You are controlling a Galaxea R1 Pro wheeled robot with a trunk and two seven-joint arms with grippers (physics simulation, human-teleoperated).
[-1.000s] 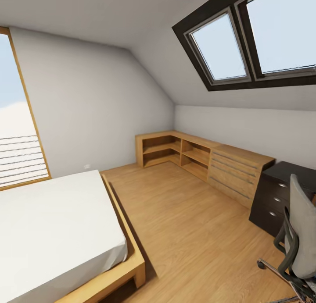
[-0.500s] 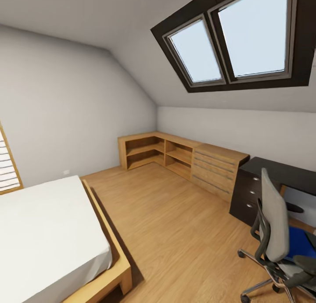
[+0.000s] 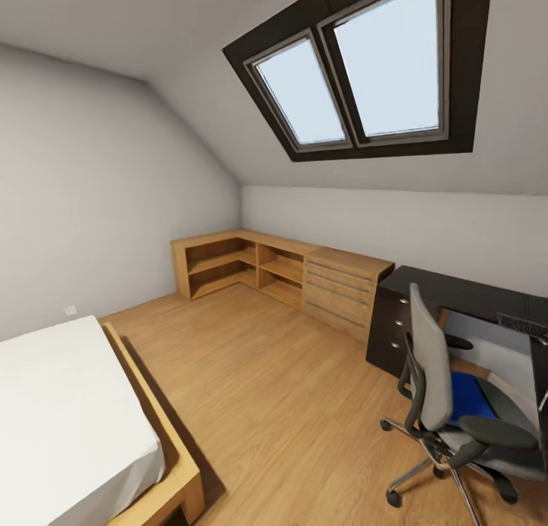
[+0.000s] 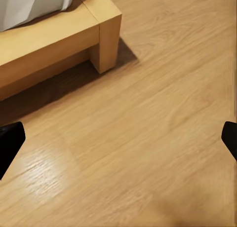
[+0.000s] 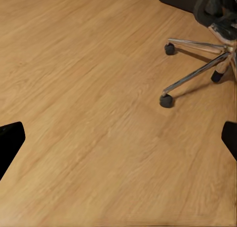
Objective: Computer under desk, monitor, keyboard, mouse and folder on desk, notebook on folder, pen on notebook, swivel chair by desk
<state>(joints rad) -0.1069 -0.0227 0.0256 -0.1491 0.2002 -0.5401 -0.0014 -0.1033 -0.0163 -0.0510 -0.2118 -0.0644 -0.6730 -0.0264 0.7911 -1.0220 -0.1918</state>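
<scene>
The grey swivel chair (image 3: 430,366) stands at the lower right in the head view, back turned to me, on a chrome star base (image 5: 197,69). A bright blue folder (image 3: 466,396) lies on its seat. Behind it runs the black desk (image 3: 457,290) with its dark drawer pedestal (image 3: 388,328). A dark textured slab that may be the keyboard (image 3: 525,324) lies on the desk at the picture's right edge. My left gripper (image 4: 118,143) hangs open over bare floor beside the bed's corner. My right gripper (image 5: 118,143) is open over the floor near the chair's casters. Both hold nothing.
A wood-framed bed (image 3: 68,419) with a white mattress takes the lower left; its corner post (image 4: 103,34) is close to my left gripper. A light wood shelf-and-drawer cabinet (image 3: 289,271) runs along the far wall under the skylight (image 3: 350,84). Wood floor (image 3: 266,389) lies between bed and chair.
The head view has swung to the right: the left window has left the picture, and the chair, folder and desk have come further in. No object has moved.
</scene>
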